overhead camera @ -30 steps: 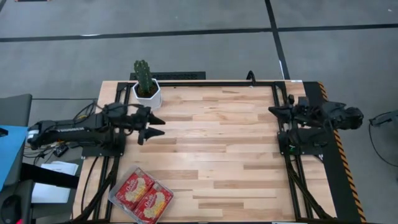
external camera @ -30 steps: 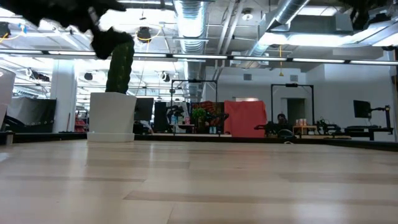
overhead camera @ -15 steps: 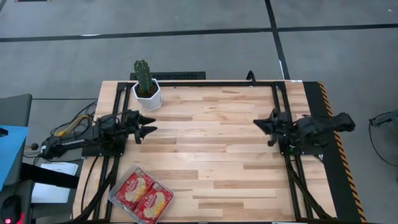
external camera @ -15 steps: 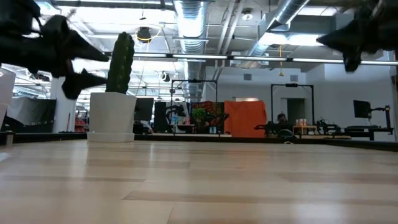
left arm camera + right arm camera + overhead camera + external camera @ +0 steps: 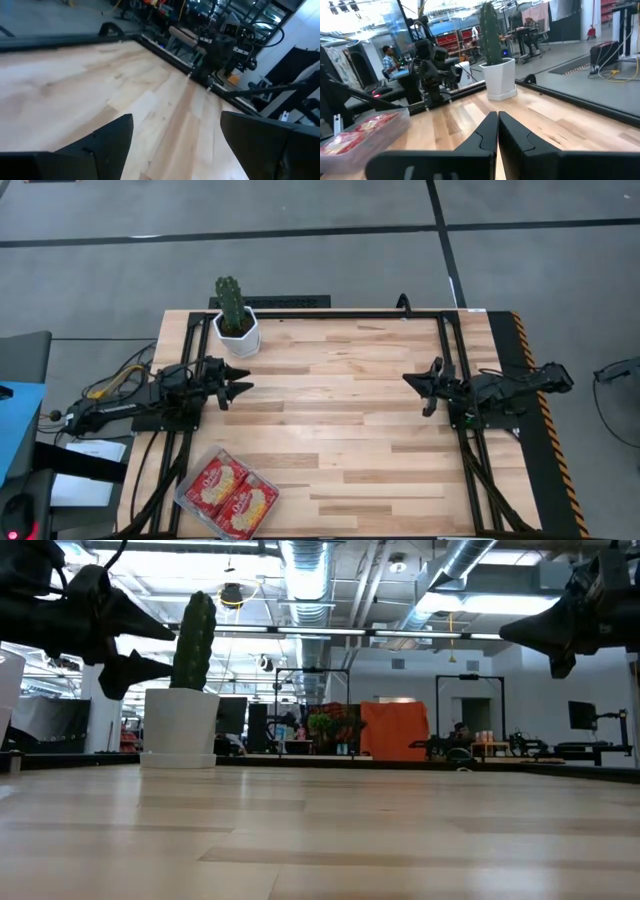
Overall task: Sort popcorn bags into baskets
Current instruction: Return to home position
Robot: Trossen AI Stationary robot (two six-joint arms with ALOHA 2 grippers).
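Observation:
The clear tray (image 5: pixel 184 501) sits at the table's near-left corner. Red popcorn bags (image 5: pixel 230 492) lie flat in it, two abreast on top. The right wrist view also shows the tray (image 5: pixel 350 147) with the red bags (image 5: pixel 372 122) inside. My left gripper (image 5: pixel 243 380) hovers open above the left side of the table, well beyond the tray; its fingers stand wide apart in the left wrist view (image 5: pixel 176 117). My right gripper (image 5: pixel 408 378) hovers shut over the right side (image 5: pixel 497 116), pointing across the table. Neither holds anything.
A white pot with a green cactus (image 5: pixel 236 328) stands at the far-left corner, just beyond my left gripper (image 5: pixel 165 650). Black frame rails (image 5: pixel 330 313) run along the far, left and right edges. Bare wood lies between the two grippers.
My left arm has drawn back toward the table's left edge and come down, then stayed still. My right gripper has reached out from the right edge toward the table's middle and come down lower. The tray and bags have not moved.

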